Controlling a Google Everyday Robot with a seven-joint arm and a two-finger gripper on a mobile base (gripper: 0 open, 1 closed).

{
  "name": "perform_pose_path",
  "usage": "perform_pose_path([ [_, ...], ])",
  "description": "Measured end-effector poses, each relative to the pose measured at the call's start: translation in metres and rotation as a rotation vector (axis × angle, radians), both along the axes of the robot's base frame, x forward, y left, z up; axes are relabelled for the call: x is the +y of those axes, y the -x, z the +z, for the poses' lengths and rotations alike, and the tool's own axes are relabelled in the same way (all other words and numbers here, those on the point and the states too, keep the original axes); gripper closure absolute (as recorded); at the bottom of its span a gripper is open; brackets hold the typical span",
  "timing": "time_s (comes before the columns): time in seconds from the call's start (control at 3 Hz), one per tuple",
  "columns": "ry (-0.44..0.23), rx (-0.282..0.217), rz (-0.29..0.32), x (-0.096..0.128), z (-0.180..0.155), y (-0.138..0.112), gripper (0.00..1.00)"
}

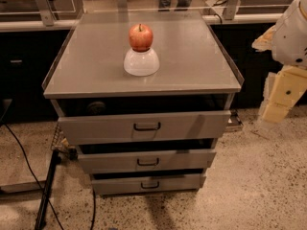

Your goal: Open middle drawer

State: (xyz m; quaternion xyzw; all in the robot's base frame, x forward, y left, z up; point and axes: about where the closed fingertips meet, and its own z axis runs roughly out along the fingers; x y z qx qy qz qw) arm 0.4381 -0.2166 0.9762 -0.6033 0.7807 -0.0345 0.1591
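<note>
The grey metal cabinet (144,87) has three drawers stacked in front. The middle drawer (105,162) has a flat front of medium height and a small dark loop handle (147,162) at its centre. Its front stands a little behind the top drawer's front, with a dark gap above it, and its tray is hidden. My gripper (271,115) hangs at the right edge of the view, beside the cabinet's right side. It is well above the top drawer, well apart from the middle drawer's handle, and holds nothing that I can see.
The taller top drawer (96,127) is pulled out partway and overhangs the middle one. The shortest, bottom drawer (115,184) sits lowest. A red apple (140,37) rests on an upturned white bowl (141,62) on the cabinet top. A dark cable (24,157) and a black bar (47,190) lie at left.
</note>
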Motion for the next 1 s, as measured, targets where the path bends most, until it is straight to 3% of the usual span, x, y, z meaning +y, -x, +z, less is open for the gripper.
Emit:
perform_pose_path([
  [0.67,-0.039,-0.004,0.006,0.012,-0.038,0.006,0.00],
  [1.0,-0.054,0.004,-0.003,0.018,-0.074,0.012,0.00],
])
